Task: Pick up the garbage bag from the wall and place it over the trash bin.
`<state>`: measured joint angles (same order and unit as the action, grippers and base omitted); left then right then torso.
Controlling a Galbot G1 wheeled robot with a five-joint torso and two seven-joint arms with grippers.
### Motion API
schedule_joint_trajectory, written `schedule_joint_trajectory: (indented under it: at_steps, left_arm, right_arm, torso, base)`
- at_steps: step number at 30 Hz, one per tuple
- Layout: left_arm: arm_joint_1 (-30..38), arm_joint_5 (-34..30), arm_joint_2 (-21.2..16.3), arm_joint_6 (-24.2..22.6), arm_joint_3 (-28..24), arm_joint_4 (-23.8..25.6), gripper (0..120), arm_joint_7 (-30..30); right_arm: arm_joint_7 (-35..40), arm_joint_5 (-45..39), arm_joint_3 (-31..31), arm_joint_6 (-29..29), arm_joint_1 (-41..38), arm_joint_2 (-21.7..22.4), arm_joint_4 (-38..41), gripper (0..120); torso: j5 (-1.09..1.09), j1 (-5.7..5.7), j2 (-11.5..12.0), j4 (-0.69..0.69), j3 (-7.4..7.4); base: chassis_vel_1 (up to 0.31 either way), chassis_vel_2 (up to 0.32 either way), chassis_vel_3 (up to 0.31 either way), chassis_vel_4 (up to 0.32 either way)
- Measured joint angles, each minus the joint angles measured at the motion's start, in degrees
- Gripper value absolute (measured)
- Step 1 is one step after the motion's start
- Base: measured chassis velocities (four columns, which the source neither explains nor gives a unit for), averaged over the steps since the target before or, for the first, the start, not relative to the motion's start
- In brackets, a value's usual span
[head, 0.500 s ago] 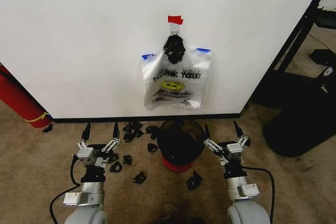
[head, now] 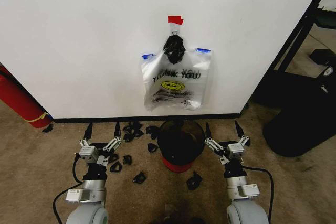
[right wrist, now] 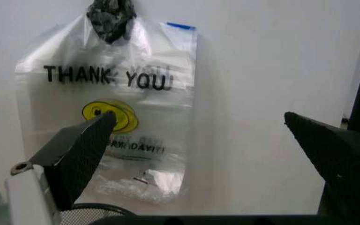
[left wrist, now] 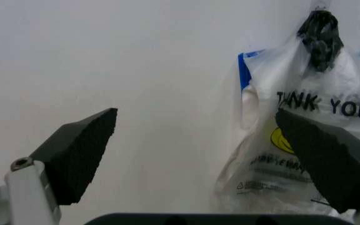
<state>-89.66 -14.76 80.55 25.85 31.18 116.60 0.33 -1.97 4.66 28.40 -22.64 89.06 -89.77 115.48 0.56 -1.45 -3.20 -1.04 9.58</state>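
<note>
White wall (head: pixel 79 40) holds garbage bag (head: pixel 176 85) (grippers (head: pixel 103 130) (head: pixel 222 129) spread, low).

Lab-like test room: bare white wall (head: pixel 79 35), taped hook, worn carpet (head: pixel 31 166).

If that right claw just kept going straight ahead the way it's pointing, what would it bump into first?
Probably the white wall, just beside the garbage bag. The open right gripper aims slightly past the bag's edge, though depth is unclear.
</note>
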Motion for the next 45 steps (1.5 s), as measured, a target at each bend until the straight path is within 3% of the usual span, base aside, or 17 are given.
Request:
schedule_joint_trajectory:
  at_steps: [2,9,10,16,22,29,36,45]
  left_arm:
    - [0.18,-0.13,-0.09,0.07,-0.02,-0.12,100,0.12]
    - [0.38,-0.91,-0.49,0.51,0.04,-0.11,77,0.54]
    - [0.34,-0.88,-0.52,0.49,0.1,-0.09,81,0.48]
    - [-1.1,0.33,-0.37,0.42,0.46,1.07,98,0.34]
    - [-2.44,2.3,0.0,0.56,0.65,1.48,100,0.27]
    - [-4.03,5.06,1.39,1.17,1.28,1.28,100,-0.1]
    - [-4.02,5.81,1.45,1.18,2.33,0.18,100,-0.69]
    - [-4.2,6.55,2.28,1.18,2.92,-0.25,100,-1.38]
  right_arm:
    - [-0.44,-0.44,0.13,-0.65,0.03,-0.13,0.0,100]
    - [-2.17,-1.0,0.13,-1.64,0.09,-0.5,0.34,79]
    - [-2.04,-1.09,0.1,-1.61,0.06,-0.49,0.36,78]
    - [-1.28,-4.21,-1.11,0.11,-1.31,0.25,-0.12,98]
    - [-1.6,-11.64,-4.31,3.26,-5.27,2.16,-2.23,100]
    - [-3.38,-32.2,-12.69,5.16,-19.69,2.93,-14.65,100]
    - [-5.87,-45.33,-18.26,4.56,-31.31,0.93,-21.65,100]
    - [-8.42,-53.75,-21.73,3.37,-42.1,-1.98,-27.99,100]
  torso:
    - [0.0,0.0,0.0,0.0,0.0]
    - [0.0,0.0,0.0,0.0,0.0]
    - [0.0,0.0,0.0,0.0,0.0]
    - [0.0,0.0,0.0,0.0,0.0]
    - [0.0,0.0,0.0,-0.02,0.0]
    - [0.0,0.0,0.0,0.0,0.01]
    - [0.01,0.0,0.0,0.0,0.01]
    - [0.0,-0.01,0.0,0.0,0.01]
  base:
    - [0.0,0.0,0.0,0.0]
    - [0.0,0.0,0.0,0.0]
    - [0.0,0.0,0.0,0.0]
    - [0.0,0.0,0.0,0.0]
    - [0.0,0.0,0.0,0.0]
    - [0.0,0.0,0.0,0.0]
    - [0.0,0.0,0.0,0.0]
    - [0.0,0.0,0.0,0.0]
